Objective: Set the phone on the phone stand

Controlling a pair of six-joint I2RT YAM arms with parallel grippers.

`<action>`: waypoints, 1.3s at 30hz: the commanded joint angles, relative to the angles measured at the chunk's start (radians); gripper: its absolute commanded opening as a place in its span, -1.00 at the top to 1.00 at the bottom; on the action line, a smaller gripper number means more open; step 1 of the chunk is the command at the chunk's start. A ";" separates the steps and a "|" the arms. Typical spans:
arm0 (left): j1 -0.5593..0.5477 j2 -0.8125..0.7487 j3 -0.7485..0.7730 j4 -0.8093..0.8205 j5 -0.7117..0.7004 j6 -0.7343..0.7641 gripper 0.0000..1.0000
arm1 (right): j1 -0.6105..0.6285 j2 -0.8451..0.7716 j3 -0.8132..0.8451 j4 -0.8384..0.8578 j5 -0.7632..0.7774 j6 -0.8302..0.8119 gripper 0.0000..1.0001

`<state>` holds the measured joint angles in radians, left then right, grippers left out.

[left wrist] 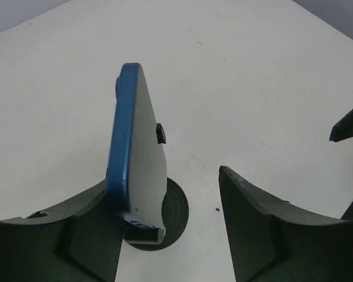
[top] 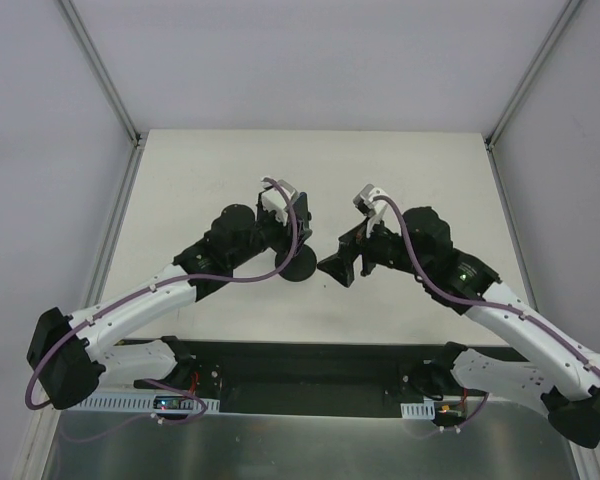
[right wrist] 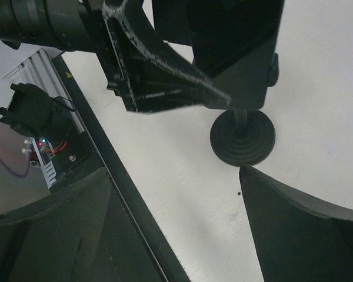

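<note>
Near edge: L arm (top: 150, 300) and R arm (top: 520, 320) came off the black mounting strip (top: 310, 362), both angled in toward table centre. R gripper (right wrist: 175, 169) was spread wide w/ nothing btwn its fingers, hovering just beside the stand, tips pointed toward its base. L gripper (left wrist: 163, 176) was also spread wide, not clamping anything.

The thin rectangular phone w/ blue edge (left wrist: 135, 147) stood upright btwn the L fingers, edge-on to the L wrist cam. It was close against the left-hand finger (left wrist: 76, 229), but contact can't be confirmed; the other finger (left wrist: 265, 223) was well apart from it. Phone's bottom edge sat in the small lip of the phone stand w/ round black disc base (left wrist: 175, 211), so phone was on the stand. A small black tab (left wrist: 160, 134) showed at mid-height on the phone's face side.

R wrist cam: disc flat on the white tabletop (left wrist: 253, 70), thin stem rising from its centre up behind the L gripper body. Top cam: disc visible btwn the two grippers, phone partly hidden under the L wrist. White tabletop ran on to the far edge, grey walls behind
</note>
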<state>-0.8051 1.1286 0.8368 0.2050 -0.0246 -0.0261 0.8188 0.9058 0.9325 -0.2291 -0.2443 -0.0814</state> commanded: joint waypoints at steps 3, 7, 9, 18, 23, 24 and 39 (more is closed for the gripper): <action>0.055 -0.140 -0.039 -0.044 0.115 -0.095 -0.49 | -0.082 0.132 0.143 0.025 -0.238 -0.129 -0.88; 0.109 -0.271 -0.050 -0.119 0.228 -0.124 -0.79 | -0.197 0.273 0.241 0.033 -0.357 -0.188 -0.88; 0.139 -0.341 -0.053 -0.159 0.315 -0.126 -0.80 | -0.231 0.313 0.265 0.057 -0.430 -0.219 -0.88; 0.328 -0.448 -0.077 -0.199 0.647 -0.123 -0.79 | -0.293 0.631 0.518 0.047 -0.822 -0.377 -0.66; 0.385 -0.397 -0.010 -0.200 0.810 -0.138 -0.79 | -0.291 0.715 0.561 0.030 -0.874 -0.403 -0.51; 0.400 -0.377 -0.001 -0.200 0.828 -0.136 -0.79 | -0.293 0.741 0.577 0.031 -0.901 -0.399 -0.48; 0.412 -0.391 0.004 -0.227 0.798 -0.077 -0.79 | -0.224 0.800 0.592 0.102 -0.929 -0.337 0.52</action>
<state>-0.3977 0.7612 0.8242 -0.0521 0.7769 -0.1303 0.5793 1.7321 1.5093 -0.2081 -1.1419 -0.4274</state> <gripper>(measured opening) 0.891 0.285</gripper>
